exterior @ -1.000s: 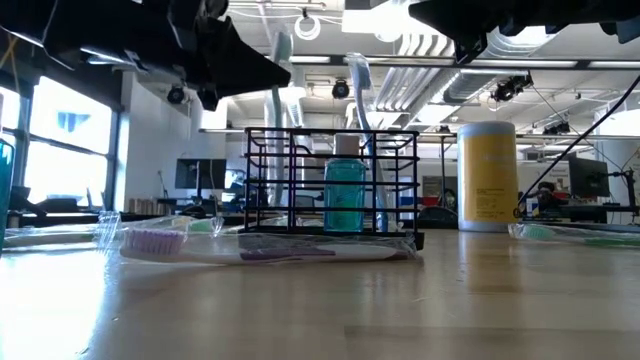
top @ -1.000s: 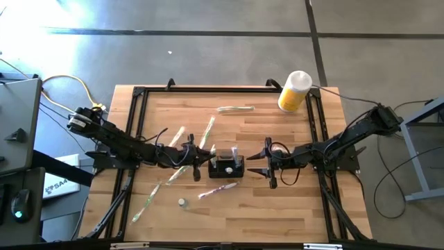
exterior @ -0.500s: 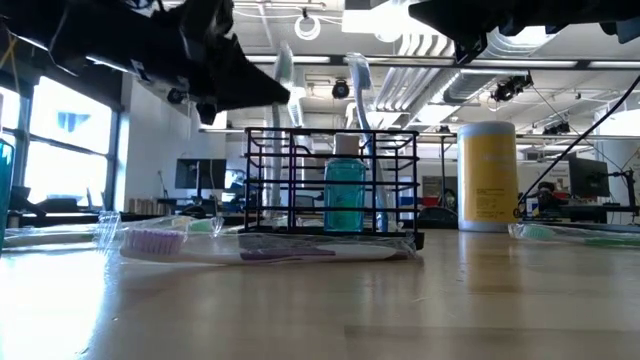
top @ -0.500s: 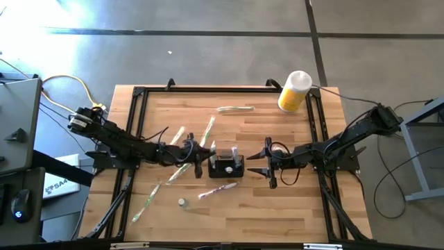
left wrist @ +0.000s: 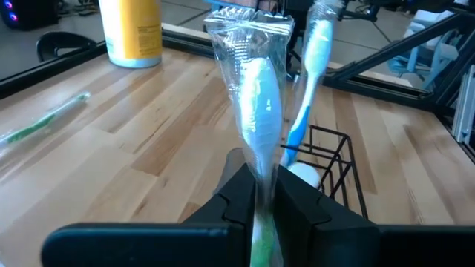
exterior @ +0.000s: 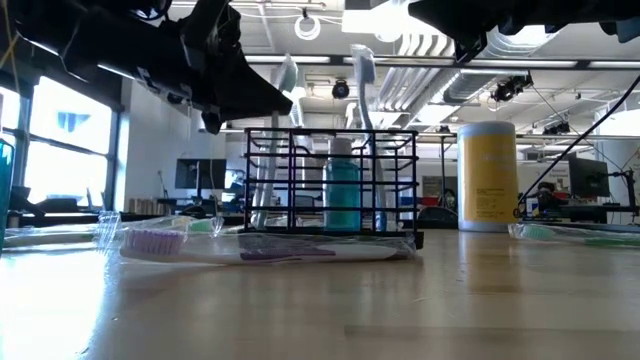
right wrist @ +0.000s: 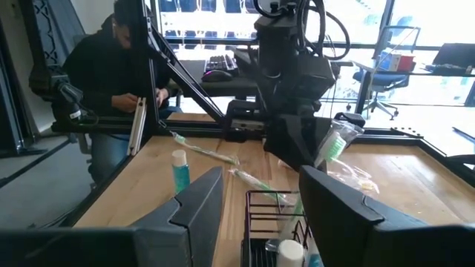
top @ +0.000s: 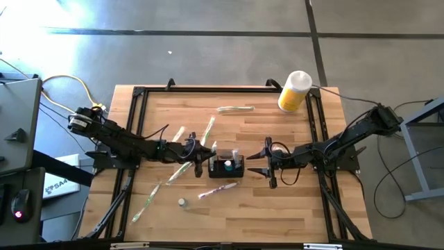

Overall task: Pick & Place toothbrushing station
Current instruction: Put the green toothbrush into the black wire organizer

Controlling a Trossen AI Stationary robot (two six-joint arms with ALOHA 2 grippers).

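- While a wrapped toothbrush stands upright, clamped between its fingers, the left claw hovers just left of the toothbrushing station.
- That black wire box sits mid-counter, between both arms, already holding a teal bottle and upright brushes.
- Just right of the box, the right claw waits with fingers apart.
- Judging by position, the left arm only needs to open its claw and let the brush go.

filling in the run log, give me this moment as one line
left hand: shut on wrapped toothbrush, at toothbrushing station | right hand: open, waiting beside station | station: on table
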